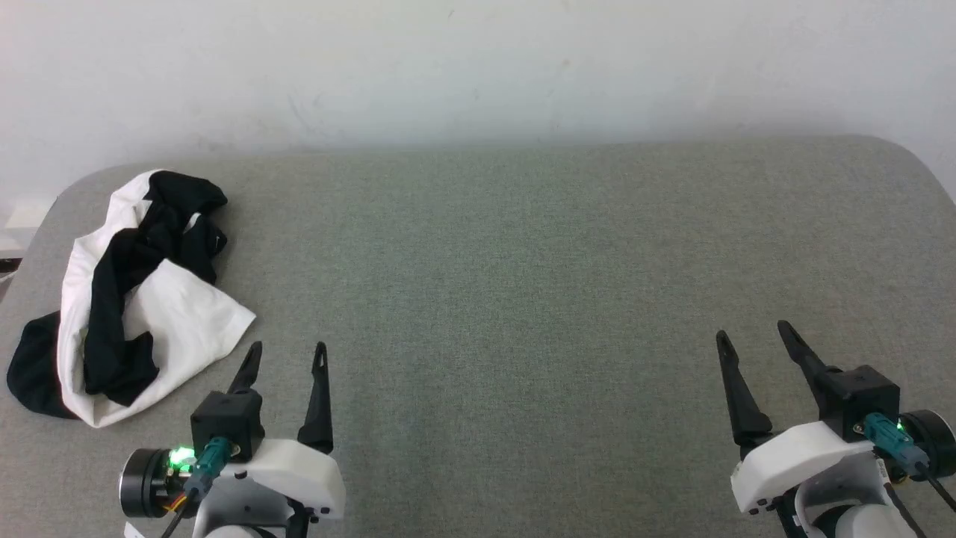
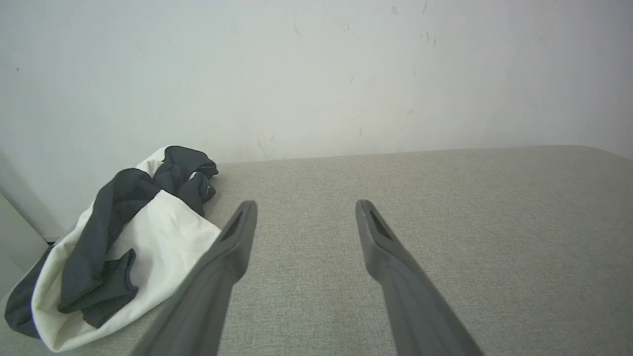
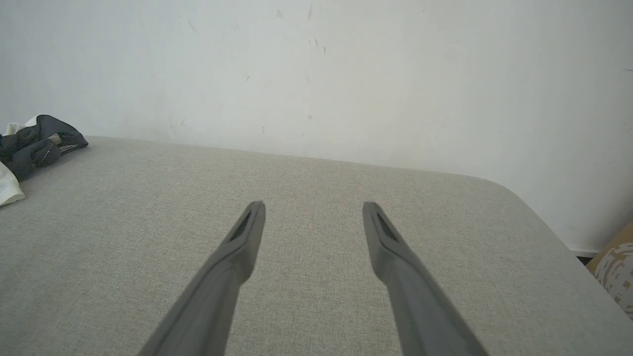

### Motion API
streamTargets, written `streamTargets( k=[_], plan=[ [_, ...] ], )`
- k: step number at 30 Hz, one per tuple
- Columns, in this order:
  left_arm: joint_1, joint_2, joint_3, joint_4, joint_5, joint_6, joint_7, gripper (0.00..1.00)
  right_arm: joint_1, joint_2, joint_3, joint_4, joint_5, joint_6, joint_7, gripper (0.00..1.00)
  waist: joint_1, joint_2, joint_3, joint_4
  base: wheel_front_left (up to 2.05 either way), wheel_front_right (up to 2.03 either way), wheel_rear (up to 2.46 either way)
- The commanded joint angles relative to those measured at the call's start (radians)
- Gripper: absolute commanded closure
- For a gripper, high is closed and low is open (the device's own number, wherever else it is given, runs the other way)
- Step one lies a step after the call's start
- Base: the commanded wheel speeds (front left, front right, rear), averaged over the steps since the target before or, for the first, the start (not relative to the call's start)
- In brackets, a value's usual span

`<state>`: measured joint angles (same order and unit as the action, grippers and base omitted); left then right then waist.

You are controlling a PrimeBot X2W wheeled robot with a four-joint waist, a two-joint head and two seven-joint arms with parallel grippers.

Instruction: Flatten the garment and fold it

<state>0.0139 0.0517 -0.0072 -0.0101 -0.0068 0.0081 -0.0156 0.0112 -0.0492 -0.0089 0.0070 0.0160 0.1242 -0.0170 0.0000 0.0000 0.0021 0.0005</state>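
Grey woven fabric covers the worktop, which stands against a pale wall. The garment lies crumpled along the left edge, with black sleeves tangled over the white body. The left pincer is near the front edge, just beside the garment, fingers spread apart and holding nothing. The right pincer is near the front right corner, likewise spread and empty.

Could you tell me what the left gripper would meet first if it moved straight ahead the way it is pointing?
Most likely the bare grey table, or the white wall behind it if the left gripper clears the surface; depth is unclear. The garment lies off to the left of that line.
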Motion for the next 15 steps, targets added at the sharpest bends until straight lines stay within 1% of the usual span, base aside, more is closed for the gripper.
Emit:
streamTargets(
  k=[1,15],
  plan=[
    [0.007,0.001,-0.002,-0.009,-0.001,-0.007,-0.013,0.00,0.000,0.000,-0.007,-0.004,0.013,0.001,-0.012,0.00,0.0000,0.0000,0.000,0.000,0.00,0.00,0.00],
    [0.015,0.001,-0.005,-0.024,-0.002,-0.013,-0.040,0.00,-0.003,0.000,-0.034,-0.006,0.025,0.001,-0.039,0.00,0.0000,0.0000,0.003,0.000,0.00,0.00,0.00]
  ],
)
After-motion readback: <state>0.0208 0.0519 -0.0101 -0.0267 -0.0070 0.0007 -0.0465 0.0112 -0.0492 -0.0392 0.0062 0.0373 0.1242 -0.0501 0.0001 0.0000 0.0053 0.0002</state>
